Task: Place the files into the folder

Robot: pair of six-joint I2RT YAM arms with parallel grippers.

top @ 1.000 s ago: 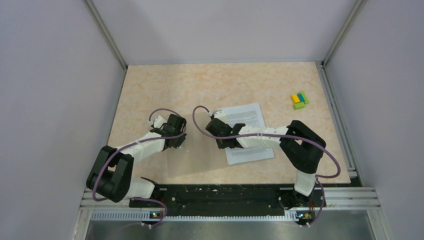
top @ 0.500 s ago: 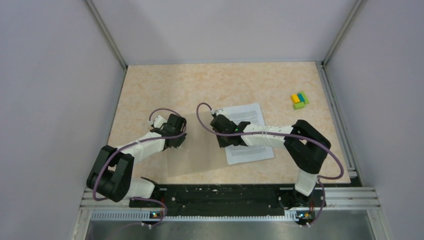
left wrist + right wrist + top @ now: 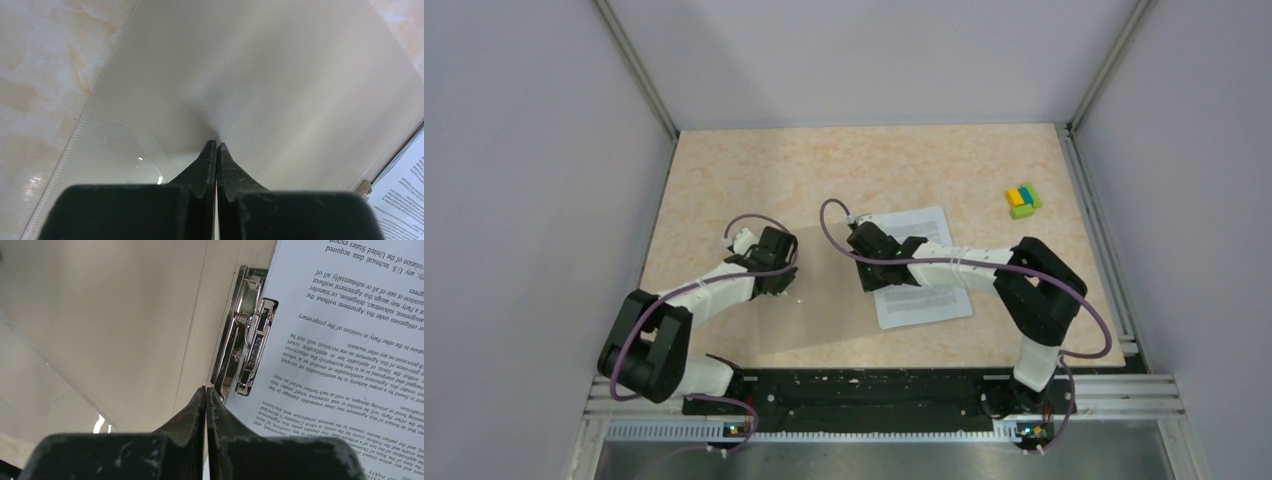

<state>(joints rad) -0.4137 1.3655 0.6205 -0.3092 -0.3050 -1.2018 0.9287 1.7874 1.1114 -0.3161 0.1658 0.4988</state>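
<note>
The folder (image 3: 824, 305) lies open on the table, its tan left flap spread flat; it fills the left wrist view (image 3: 260, 75). The files (image 3: 924, 280), white printed sheets, lie on its right half beside the metal clip (image 3: 247, 347). My left gripper (image 3: 781, 283) is shut, its tips (image 3: 216, 143) down on the left flap near its outer edge, next to a clear pocket (image 3: 125, 150). My right gripper (image 3: 871, 278) is shut, its tips (image 3: 205, 388) at the folder's spine just left of the clip and the sheets' edge (image 3: 340, 340).
A small yellow, blue and green block cluster (image 3: 1023, 201) sits at the far right of the table. Grey walls and metal rails (image 3: 1104, 230) bound the tabletop. A corner of the sheets (image 3: 400, 200) shows in the left wrist view.
My right gripper has shifted slightly away from me and to the right along the sheets' left edge. The left gripper has barely moved.
</note>
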